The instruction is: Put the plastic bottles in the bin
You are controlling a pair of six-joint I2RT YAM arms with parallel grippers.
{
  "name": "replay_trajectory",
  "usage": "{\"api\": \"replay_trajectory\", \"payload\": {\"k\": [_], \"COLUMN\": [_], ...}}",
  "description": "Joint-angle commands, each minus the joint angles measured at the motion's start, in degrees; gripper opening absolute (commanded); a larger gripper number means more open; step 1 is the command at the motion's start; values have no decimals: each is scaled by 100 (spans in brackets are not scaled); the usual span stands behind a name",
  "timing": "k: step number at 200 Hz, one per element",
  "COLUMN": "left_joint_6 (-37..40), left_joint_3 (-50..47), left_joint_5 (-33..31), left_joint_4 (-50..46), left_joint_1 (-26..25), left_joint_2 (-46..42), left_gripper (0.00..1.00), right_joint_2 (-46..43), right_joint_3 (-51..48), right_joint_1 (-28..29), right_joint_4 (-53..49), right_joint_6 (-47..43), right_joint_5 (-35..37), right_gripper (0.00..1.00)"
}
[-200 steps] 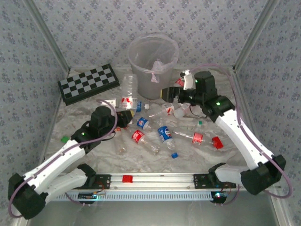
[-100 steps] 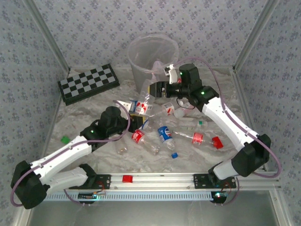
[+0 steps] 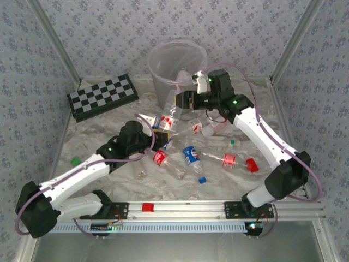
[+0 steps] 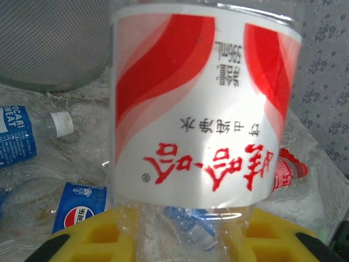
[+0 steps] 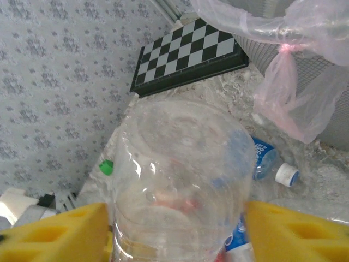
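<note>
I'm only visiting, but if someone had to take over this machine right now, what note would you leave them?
Left tool: shut on a red-labelled bottle, short of the bin.
Right tool: closing on the base of the same bottle, close to the bin.
Done: one bottle gripped, not yet in the bin.
Left: drop both in, then collect the loose bottles lying on the table, such as the blue-labelled one.

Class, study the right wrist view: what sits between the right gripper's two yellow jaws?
A clear plastic bottle, seen base-on, sits in the gap between the jaws of the right gripper. The right wrist view shows this.
</note>
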Motion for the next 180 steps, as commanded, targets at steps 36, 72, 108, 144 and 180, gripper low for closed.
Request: {"api": "replay_trajectory", "payload": {"k": [36,72,108,144,180], "left_joint_6": [360,301,208,-687,-1473], "left_joint_3": [232,130,142,884,506], "left_joint_5": [433,274,-133,-1827,-1353], "left_joint_4": [348,359,113,-2200,-2816], "left_joint_1": [-103,-106,-104,240,1233], "left_joint_2": [67,-29,-318,-759,-1376], "left_gripper": [30,40,73,88,86], "right_joint_2": [196,7,-154,-356,-465], "right_joint_3": [306,362,1081,1677,1841], "right_joint_1": [-100,-161,-419,-850,-1259], "right_joint_4": [-100,-141,-499,-328,630], "right_joint_6": [-1,-8,-289,-373,-219], "right_joint_5": [6,30,177,533,976], "right_gripper": [72,59,53,50,47]}}
